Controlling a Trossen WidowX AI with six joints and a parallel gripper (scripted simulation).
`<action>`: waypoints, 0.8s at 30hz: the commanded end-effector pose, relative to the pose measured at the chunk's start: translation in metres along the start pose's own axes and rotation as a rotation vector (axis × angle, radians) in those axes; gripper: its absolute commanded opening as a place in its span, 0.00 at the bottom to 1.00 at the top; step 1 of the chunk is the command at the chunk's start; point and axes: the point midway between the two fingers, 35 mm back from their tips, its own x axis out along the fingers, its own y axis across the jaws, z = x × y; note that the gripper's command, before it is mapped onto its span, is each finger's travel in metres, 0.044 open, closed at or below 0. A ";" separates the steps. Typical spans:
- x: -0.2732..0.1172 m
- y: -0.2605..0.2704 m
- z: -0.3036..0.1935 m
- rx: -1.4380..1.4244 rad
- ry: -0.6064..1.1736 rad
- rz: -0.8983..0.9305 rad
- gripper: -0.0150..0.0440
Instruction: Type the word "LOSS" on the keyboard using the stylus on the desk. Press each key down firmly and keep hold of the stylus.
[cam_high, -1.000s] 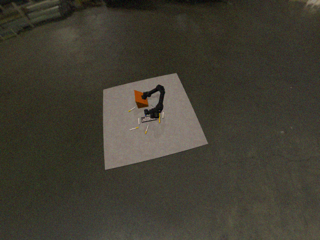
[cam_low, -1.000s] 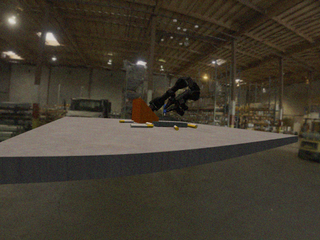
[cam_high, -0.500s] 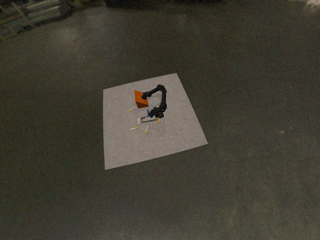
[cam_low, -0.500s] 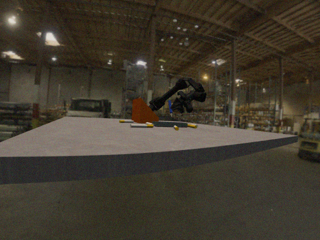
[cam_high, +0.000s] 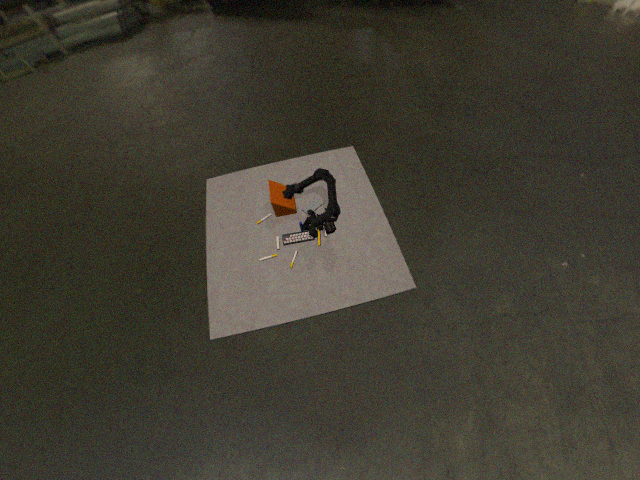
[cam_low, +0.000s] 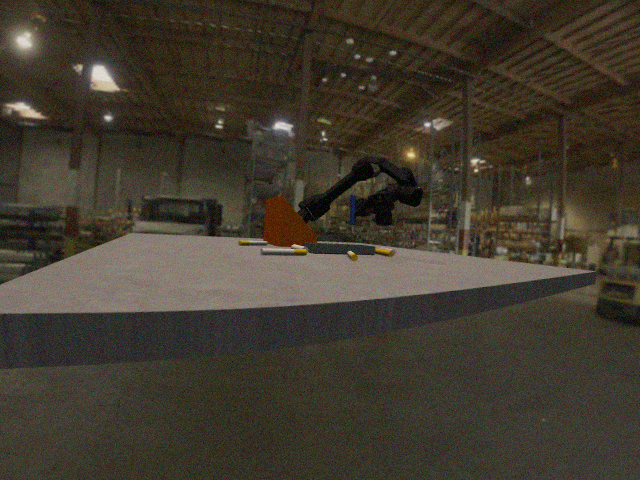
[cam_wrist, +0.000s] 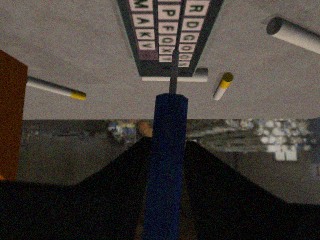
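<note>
The keyboard (cam_high: 297, 238) (cam_low: 341, 249) (cam_wrist: 170, 22) is a dark slab with pale letter keys. It lies flat on the table. In the wrist view it stretches away at the top, with M, A, K, V and R, D, G readable; no L key shows there. My gripper (cam_high: 303, 226) (cam_low: 356, 209) (cam_wrist: 167, 146) is shut on the blue stylus (cam_low: 353, 205) (cam_wrist: 167, 170). The stylus stands about upright in the exterior view, clearly above the keyboard. In the wrist view its thin grey tip overlaps the keyboard's end near the O, X and S keys, touching nothing that I can tell.
An orange block (cam_high: 281, 200) (cam_low: 286, 223) (cam_wrist: 10, 100) stands by the arm's base. Several white and yellow sticks lie around the keyboard, among them one (cam_high: 267, 257) (cam_low: 283, 251) and another (cam_high: 293, 259) (cam_low: 352, 255). A yellow stick (cam_high: 319, 238) lies beside the keyboard's right end.
</note>
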 end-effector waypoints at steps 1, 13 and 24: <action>-0.008 -0.001 0.001 -0.109 0.013 -0.021 0.25; 0.007 0.003 0.026 -0.109 0.012 -0.021 0.25; 0.010 0.004 0.031 -0.109 0.012 -0.021 0.25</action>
